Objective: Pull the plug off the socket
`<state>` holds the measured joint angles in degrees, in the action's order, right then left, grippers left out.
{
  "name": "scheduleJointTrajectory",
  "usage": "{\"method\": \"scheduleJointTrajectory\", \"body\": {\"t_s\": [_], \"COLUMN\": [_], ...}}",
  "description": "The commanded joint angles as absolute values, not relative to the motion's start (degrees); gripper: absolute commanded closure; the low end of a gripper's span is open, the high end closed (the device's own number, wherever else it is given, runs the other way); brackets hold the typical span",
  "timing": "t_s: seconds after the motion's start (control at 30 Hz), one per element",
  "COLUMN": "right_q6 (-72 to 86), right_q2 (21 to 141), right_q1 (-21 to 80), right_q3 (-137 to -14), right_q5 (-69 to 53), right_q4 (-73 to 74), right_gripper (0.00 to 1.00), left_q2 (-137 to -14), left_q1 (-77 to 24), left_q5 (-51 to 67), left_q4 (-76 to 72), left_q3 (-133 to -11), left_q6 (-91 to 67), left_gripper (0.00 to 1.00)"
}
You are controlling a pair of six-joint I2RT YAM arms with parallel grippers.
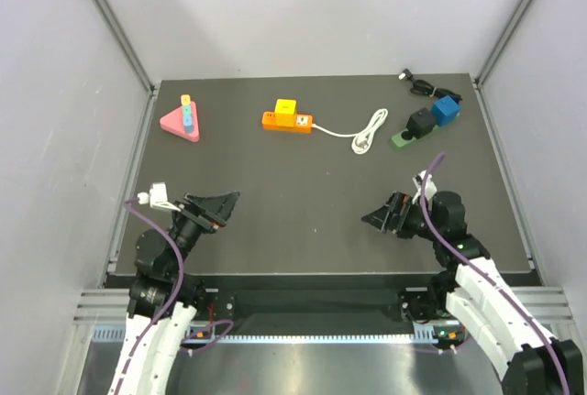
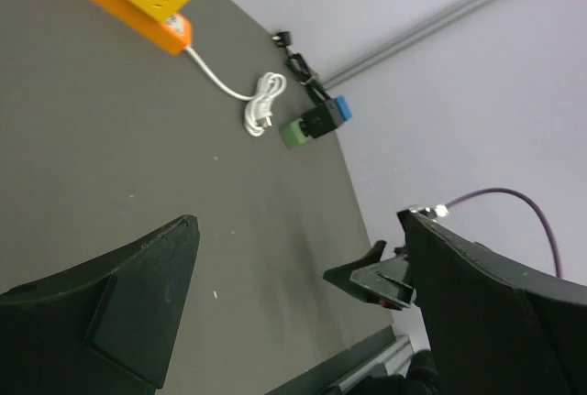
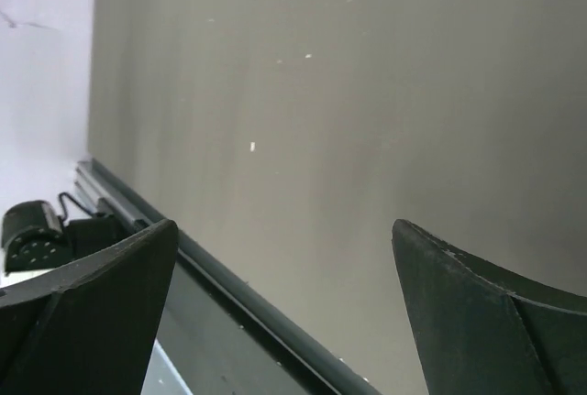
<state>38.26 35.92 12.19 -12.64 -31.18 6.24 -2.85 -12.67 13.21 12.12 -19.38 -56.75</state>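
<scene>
Toward the far edge of the table [image 1: 303,184], a little left of its middle: an orange socket strip [image 1: 273,122], lying flat and roughly parallel to that edge. Seated upright on top of it, still plugged in, a cube-shaped yellow plug [image 1: 286,107]. From the strip's right end, a white cable [image 1: 362,132], running right and ending in a loose coil well short of the right edge. Near the far left corner, a pink triangular block [image 1: 174,124] with a small multicoloured piece on it. Near the far right corner, a cluster of adapters [image 1: 426,120] in green, black and blue, and just beyond them a black lead [image 1: 417,83].

Close to the near edge on the left, the left gripper [image 1: 223,209], jaws spread wide, nothing between them, well apart from the strip. Close to the near edge on the right, the right gripper [image 1: 374,216], likewise fully spread and empty, pointing inward toward the left one. In the left wrist view, both fingers [image 2: 138,303] low in the frame, strip and plug far off at top left. In the right wrist view, only bare table surface and one of its edges between the fingers [image 3: 477,312].
</scene>
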Motion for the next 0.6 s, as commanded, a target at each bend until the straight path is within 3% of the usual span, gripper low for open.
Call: {"method": "scheduleJointTrajectory", "body": {"t_s": [0.0, 0.13, 0.2, 0.47, 0.57], "right_q6": [32.2, 27.0, 26.8, 27.8, 28.6], "right_q2": [37.9, 39.6, 38.3, 38.0, 40.0], "right_q1": [11.4, 11.4, 11.3, 11.4, 11.3], "right_q3": [-18.8, -23.1, -23.2, -22.2, -21.7], "right_q5": [-26.1, -24.8, -29.9, -28.3, -34.2], "right_q4": [11.1, 15.5, 13.2, 12.3, 10.1], "right_gripper": [0.00, 0.00, 0.00, 0.00, 0.00], "left_q2": [-4.4, -7.5, -12.5, -33.4, -43.2], "left_q1": [-12.3, -12.3, -12.3, -12.2, -12.2], "left_q5": [6.9, 4.0, 5.2, -3.0, -4.8], "left_q4": [18.8, 21.9, 22.1, 23.9, 23.7], "left_q3": [-23.6, -27.6, -29.0, -35.9, -39.9], "left_q6": [-55.0, -53.2, -50.5, -48.8, -48.0], "left_gripper": [0.02, 0.02, 0.02, 0.02, 0.03]}}
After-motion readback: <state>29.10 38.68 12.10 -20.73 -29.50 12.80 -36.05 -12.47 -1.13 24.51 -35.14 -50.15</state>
